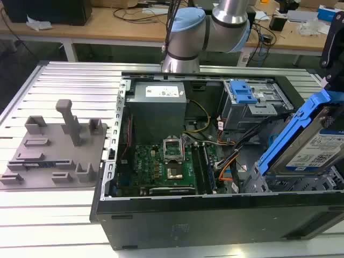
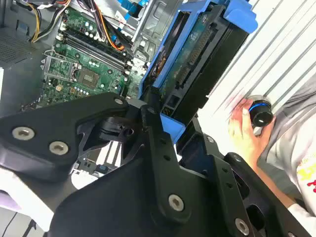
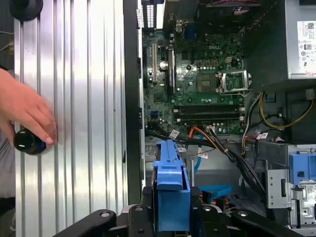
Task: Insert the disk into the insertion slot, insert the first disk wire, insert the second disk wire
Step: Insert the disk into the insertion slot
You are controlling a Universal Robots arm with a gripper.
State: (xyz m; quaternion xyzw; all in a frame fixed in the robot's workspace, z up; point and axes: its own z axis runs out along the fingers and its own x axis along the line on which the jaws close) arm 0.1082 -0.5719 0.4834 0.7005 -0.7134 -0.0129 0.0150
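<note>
Black gripper [image 3: 172,203] linkage sits closest in both wrist views. Its jaws press against either side of the bright blue frame of the disk [image 1: 310,144], clamped on it. In the exterior view the disk hangs over the open computer case [image 1: 215,228], at the exterior view's right end, and is tilted steeply. Its long axis climbs from a low end inside the case to a high end toward the exterior view's right. Its silver face, with a white printed label whose text cannot be made out, is turned toward that camera. The low end is near a low grey sheet-metal drive cage [image 1: 256,181]; whether they touch cannot be told.

Behind it stands a taller grey cage [image 1: 248,102] with a blue latch piece. Orange and black cables [image 1: 228,163] run between the cages and the green motherboard [image 1: 164,161]. A grey power supply [image 1: 158,105] with a white label sits beyond the board. A grey plastic fixture [image 1: 54,150] lies on the ribbed metal table [image 1: 48,226], well apart at the exterior view's left.

In the first wrist view a person's hand [image 3: 27,111] rests on the table beside the case, touching a round black knob [image 3: 28,141] with a blue ring.
</note>
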